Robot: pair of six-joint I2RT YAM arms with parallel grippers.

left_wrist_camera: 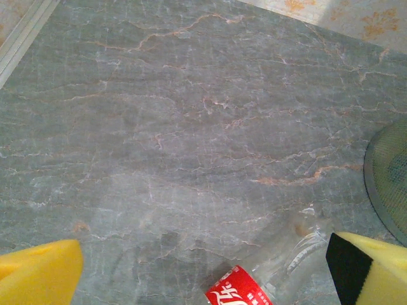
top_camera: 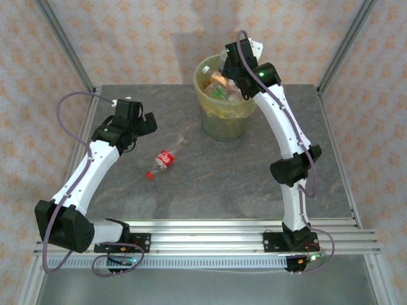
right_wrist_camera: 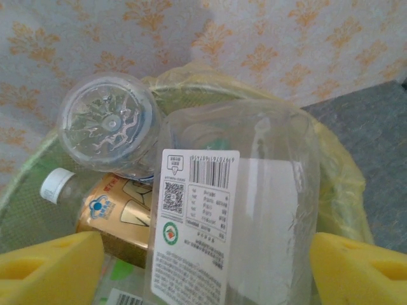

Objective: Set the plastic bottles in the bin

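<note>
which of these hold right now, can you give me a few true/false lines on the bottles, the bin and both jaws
1. A red-labelled Coca-Cola bottle lies on the table. True.
2. The bin is empty. False: it holds several bottles, among them a gold-labelled bottle.
3. The left arm's jaws are shut on the Coca-Cola bottle. False: they stand wide open above the table, and the bottle lies ungripped.
4. The right arm's jaws are over the bin. True: a clear white-labelled bottle sits between them.
</note>
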